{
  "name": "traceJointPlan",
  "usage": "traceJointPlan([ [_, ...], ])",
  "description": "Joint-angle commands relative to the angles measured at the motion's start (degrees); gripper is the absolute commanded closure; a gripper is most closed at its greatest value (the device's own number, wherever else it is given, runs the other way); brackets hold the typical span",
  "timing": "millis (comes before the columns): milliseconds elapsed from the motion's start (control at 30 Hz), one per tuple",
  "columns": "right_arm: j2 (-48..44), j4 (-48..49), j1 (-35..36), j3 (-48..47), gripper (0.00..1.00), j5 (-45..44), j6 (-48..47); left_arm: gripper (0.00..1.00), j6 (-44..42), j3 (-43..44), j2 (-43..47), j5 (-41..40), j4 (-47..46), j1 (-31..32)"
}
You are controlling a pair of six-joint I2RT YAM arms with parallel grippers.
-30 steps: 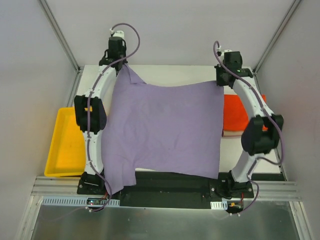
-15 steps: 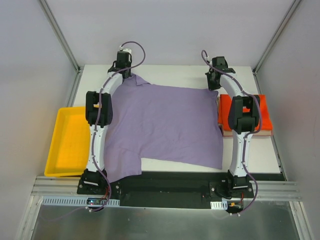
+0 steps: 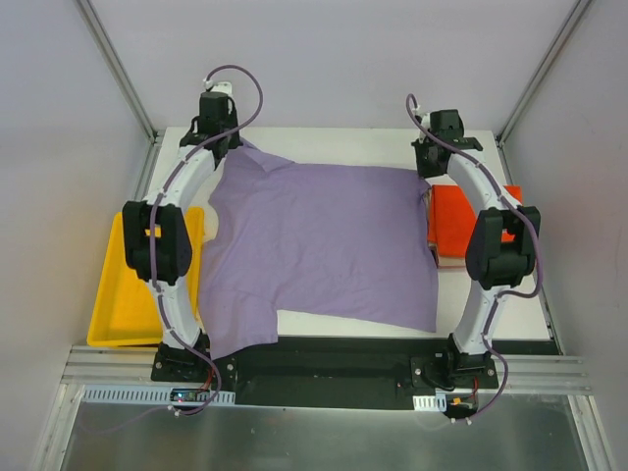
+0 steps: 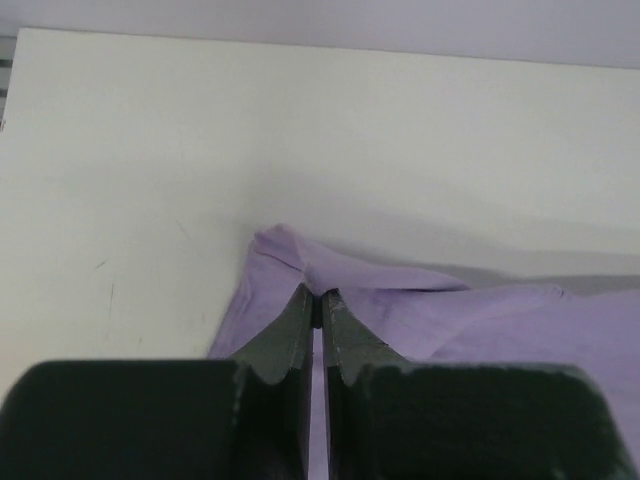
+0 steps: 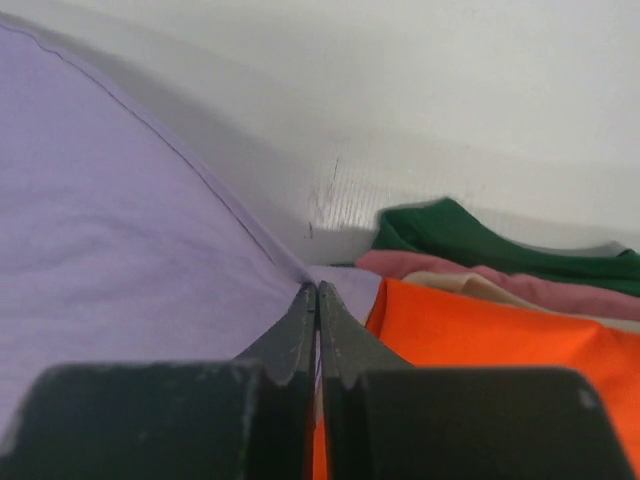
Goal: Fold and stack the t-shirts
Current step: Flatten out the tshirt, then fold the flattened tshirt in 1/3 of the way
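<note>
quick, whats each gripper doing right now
Left gripper: closed, pinching a far corner of the purple t-shirt.
Right gripper: closed, pinching the same shirt's edge beside the folded stack.

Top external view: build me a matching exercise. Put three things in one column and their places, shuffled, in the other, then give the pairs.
Things
1. purple t-shirt
2. yellow tray
3. orange t-shirt

Places
A. folded, at the right
B. spread open, in the middle
C. at the far left

Pairs: 1-B, 2-C, 3-A
</note>
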State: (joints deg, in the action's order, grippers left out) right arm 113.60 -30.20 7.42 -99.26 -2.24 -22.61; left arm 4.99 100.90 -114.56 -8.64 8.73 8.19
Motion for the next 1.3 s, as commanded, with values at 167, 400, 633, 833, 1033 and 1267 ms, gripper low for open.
traceJointPlan([
  [167,-12.2,-0.6,-0.1,10.7,0.99,1.3,-3.1,1.00,6.7,-20.6,19.4,1.0,3.2,-0.2],
  [400,-19.3,-0.9,-0.1,19.4,0.99,1.1,-4.3,1.00,13.2,-30.0,29.6,1.0,10.2,-0.2],
  [633,-25.8,-1.2,-0.1,26.8,0.98,1.6,-5.4,1.00,19.3,-37.3,36.1,3.3,14.9,-0.2],
  [833,-28.9,-1.7,0.0,29.7,0.95,2.8,-7.1,1.00,26.1,-41.0,38.7,-0.2,20.9,-0.2],
  [1033,-29.5,-3.8,0.0,30.8,0.90,2.6,-6.5,0.96,28.3,-43.1,40.5,-3.3,24.3,-0.2],
  [1267,-32.7,-5.1,0.2,32.4,0.57,4.0,-6.6,0.57,31.4,-42.3,43.2,-3.0,25.5,-0.2],
])
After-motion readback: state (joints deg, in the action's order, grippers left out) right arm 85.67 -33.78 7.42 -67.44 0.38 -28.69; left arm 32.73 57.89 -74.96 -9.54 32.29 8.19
